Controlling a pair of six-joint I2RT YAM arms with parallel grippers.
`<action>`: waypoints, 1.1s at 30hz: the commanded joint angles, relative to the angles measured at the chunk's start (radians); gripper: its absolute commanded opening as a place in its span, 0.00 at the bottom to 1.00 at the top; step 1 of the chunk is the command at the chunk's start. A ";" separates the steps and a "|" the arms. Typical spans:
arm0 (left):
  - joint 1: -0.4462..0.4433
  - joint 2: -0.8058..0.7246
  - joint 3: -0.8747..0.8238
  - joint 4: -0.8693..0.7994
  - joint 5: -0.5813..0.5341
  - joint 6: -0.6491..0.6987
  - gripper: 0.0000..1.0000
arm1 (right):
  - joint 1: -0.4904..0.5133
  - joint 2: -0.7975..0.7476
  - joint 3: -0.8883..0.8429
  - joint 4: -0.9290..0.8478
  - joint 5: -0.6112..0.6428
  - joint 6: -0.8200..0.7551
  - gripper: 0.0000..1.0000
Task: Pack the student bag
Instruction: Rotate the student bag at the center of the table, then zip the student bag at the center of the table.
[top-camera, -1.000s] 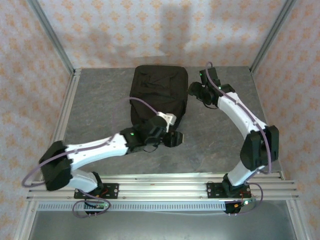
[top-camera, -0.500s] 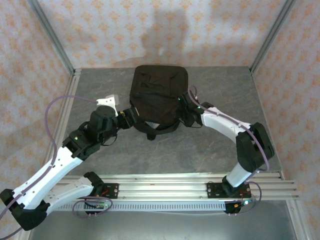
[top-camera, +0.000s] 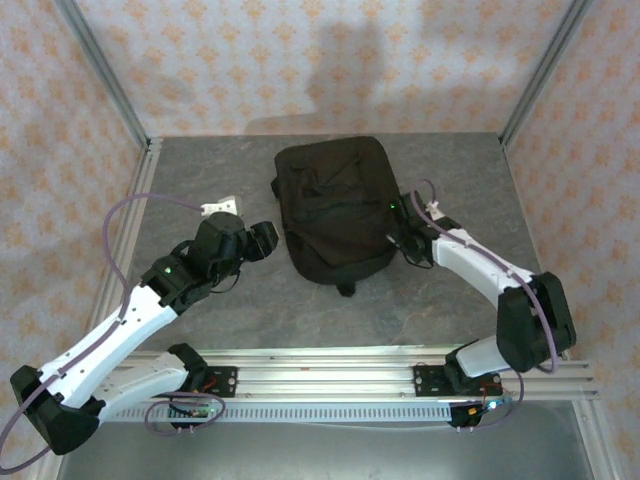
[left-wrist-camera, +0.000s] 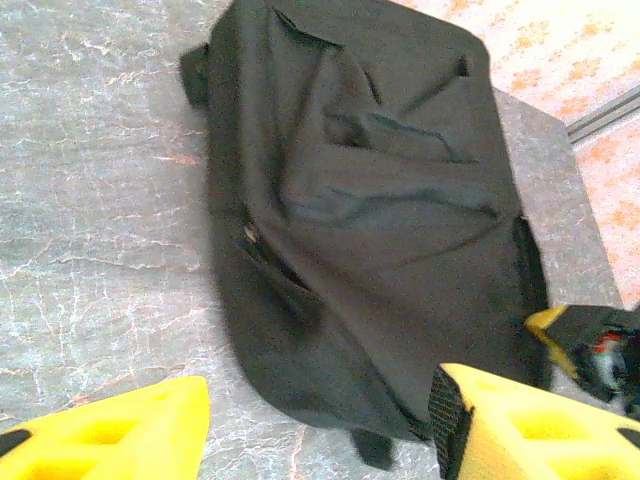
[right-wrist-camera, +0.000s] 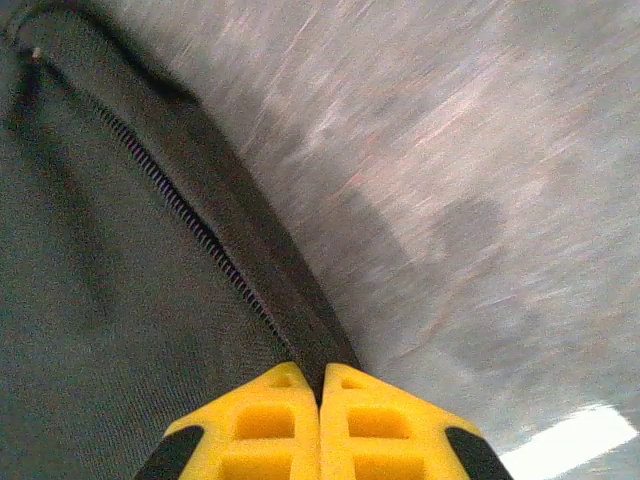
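From above, the student bag (top-camera: 335, 210) lies flat on the grey table (top-camera: 200, 180), in the middle and a little to the far side. Half a second ago it lay straight; now it is turned, and its rounded end comes nearer to the arms. The loose straps at its near edge are now mostly under it. The left gripper (top-camera: 264, 240) was above the left edge of the bag then. Now it stands just beside it, apart. The right gripper (top-camera: 398, 238) is at the right edge of the bag.

In the left wrist view, the left gripper (left-wrist-camera: 320, 400) is about half open and holds nothing. The bag (left-wrist-camera: 370, 220) lies in front of it, closed and creased. A yellow tip of the right gripper (left-wrist-camera: 555, 325) shows at the right side of the bag.

In the right wrist view, the right gripper (right-wrist-camera: 320, 385) has just closed fully, finger against finger. Its tips sit on the dark edge band of the bag (right-wrist-camera: 90, 300), next to the zipper (right-wrist-camera: 190, 225). I cannot tell if any fabric is caught between them.

I judge that the arms are still arranging and trying to open the bag; the packing itself is not yet begun.
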 joint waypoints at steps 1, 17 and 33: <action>0.008 0.007 -0.021 0.027 -0.025 -0.024 0.61 | -0.037 -0.057 0.017 -0.175 0.214 -0.088 0.09; 0.178 0.177 -0.086 0.124 0.124 -0.213 0.59 | 0.322 0.095 0.456 -0.291 -0.018 -0.773 0.46; 0.194 0.525 -0.014 0.383 0.344 -0.228 0.62 | 0.388 0.297 0.507 -0.267 0.048 -0.649 0.52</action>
